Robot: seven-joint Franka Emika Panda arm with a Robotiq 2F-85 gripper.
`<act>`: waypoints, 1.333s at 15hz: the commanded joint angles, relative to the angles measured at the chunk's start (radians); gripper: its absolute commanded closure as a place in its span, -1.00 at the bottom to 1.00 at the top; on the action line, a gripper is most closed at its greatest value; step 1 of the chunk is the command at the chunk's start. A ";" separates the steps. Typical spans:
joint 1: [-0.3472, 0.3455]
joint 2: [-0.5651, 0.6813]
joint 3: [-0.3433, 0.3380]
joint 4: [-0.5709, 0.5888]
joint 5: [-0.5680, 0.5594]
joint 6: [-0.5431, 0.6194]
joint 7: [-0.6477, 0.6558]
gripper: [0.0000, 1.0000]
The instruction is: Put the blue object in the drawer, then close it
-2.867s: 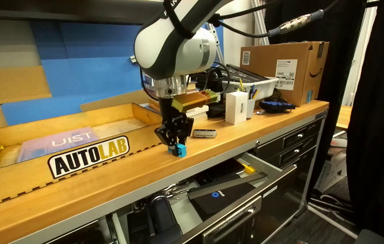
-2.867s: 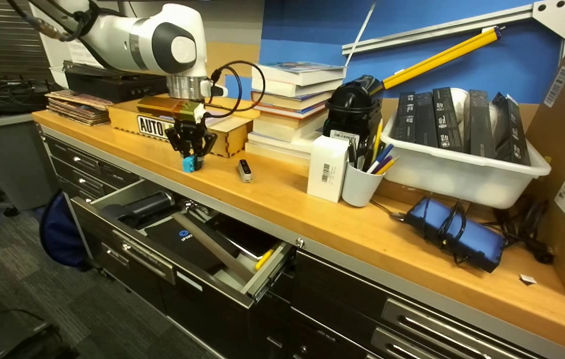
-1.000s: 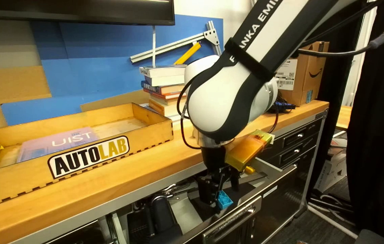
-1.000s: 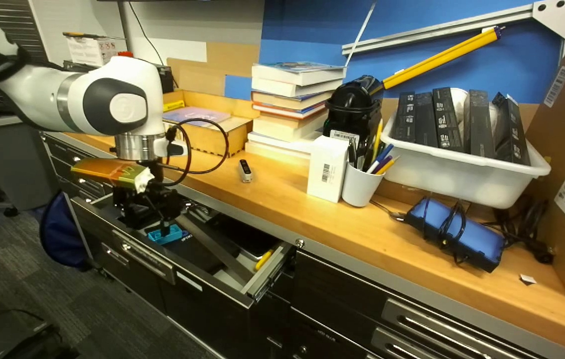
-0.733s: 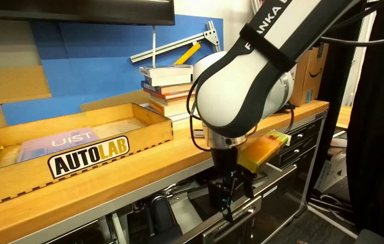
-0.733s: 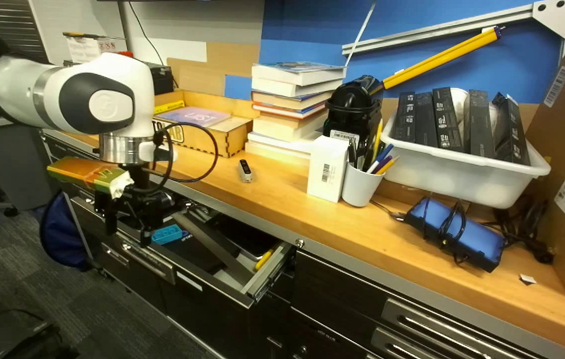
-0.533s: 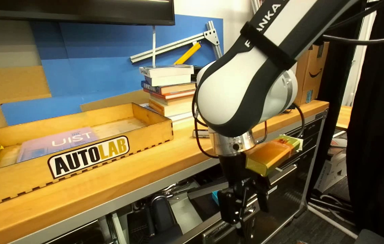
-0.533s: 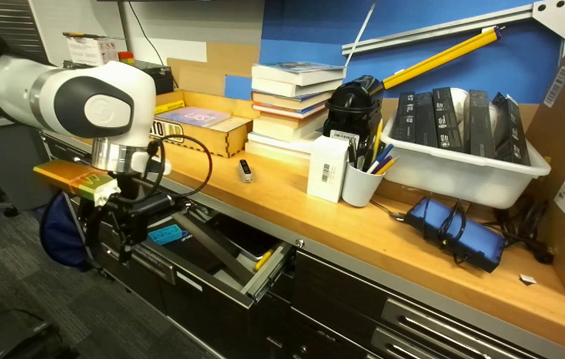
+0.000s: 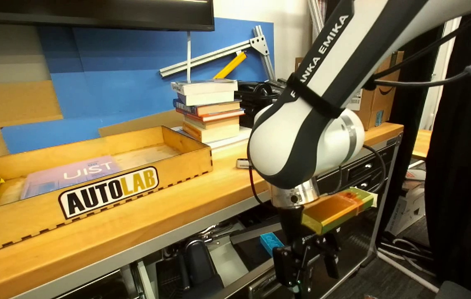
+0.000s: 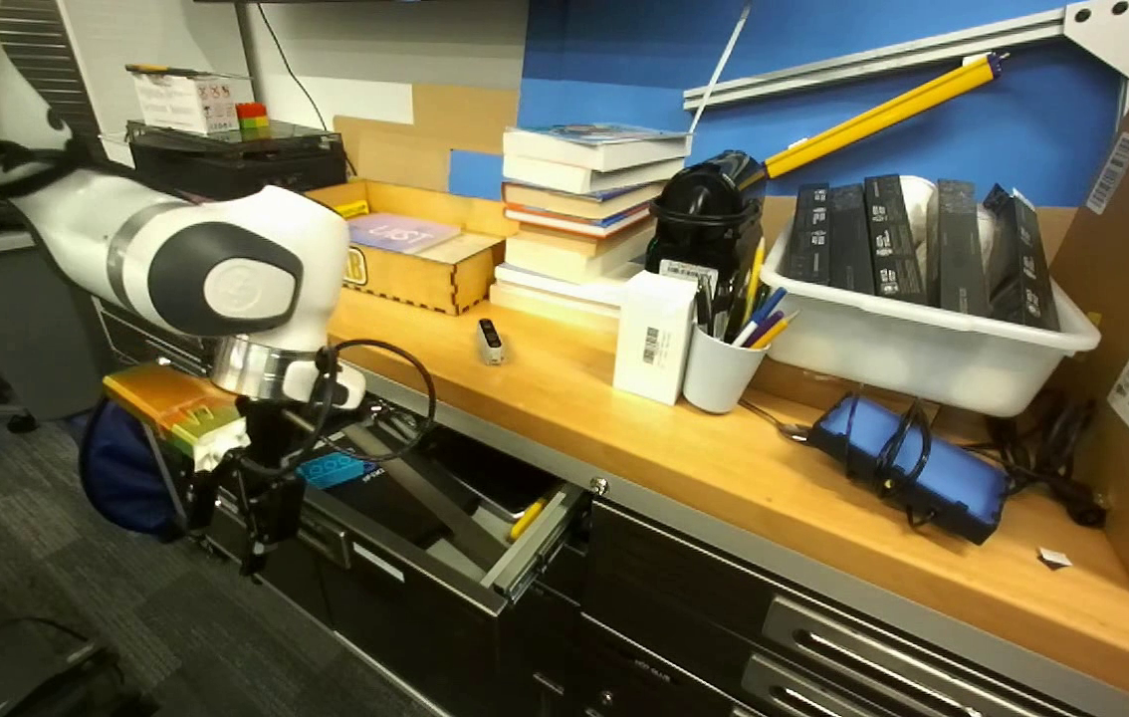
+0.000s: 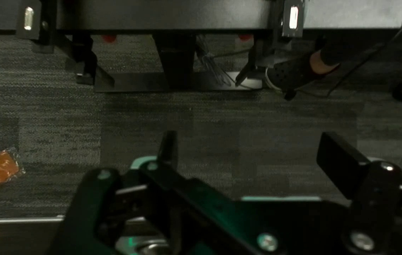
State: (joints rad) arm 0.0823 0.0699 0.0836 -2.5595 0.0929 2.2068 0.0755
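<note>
- Blue wall panelling (image 9: 115, 62) backs the room, a long wooden bench top (image 10: 545, 388) running in front of it.
- At nine o'clock in an exterior view sits the AUTOLAB tray (image 9: 185, 170), a stack of books (image 9: 208, 110) just off its two-o'clock corner.
- Near three o'clock in an exterior view stands a white bin (image 10: 923, 349) of dark boxes (image 10: 888, 239) — a pen cup (image 10: 719, 376) just beside it.
- Below the bench top, at eight o'clock in an exterior view, the wide black drawer (image 10: 435, 588) is pulled out.
- Inside it, the light-blue block (image 9: 270, 243) lies on a flat black case (image 9: 248, 249) — five o'clock in an exterior view.
- Up from six o'clock in the wrist view juts the gripper (image 11: 252, 152), its jaws spread wide; grey carpet (image 11: 215, 118) shows between the fingers (image 11: 341, 164).
- In both exterior views the gripper hangs outside the drawer's front, apart from the block; whether it touches that front I cannot tell.
</note>
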 commanded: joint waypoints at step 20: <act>0.092 0.198 -0.179 0.225 -0.436 0.427 0.977 -1.00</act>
State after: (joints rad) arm 0.1435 0.2162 -0.0723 -2.4028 -0.2972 2.6419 0.9610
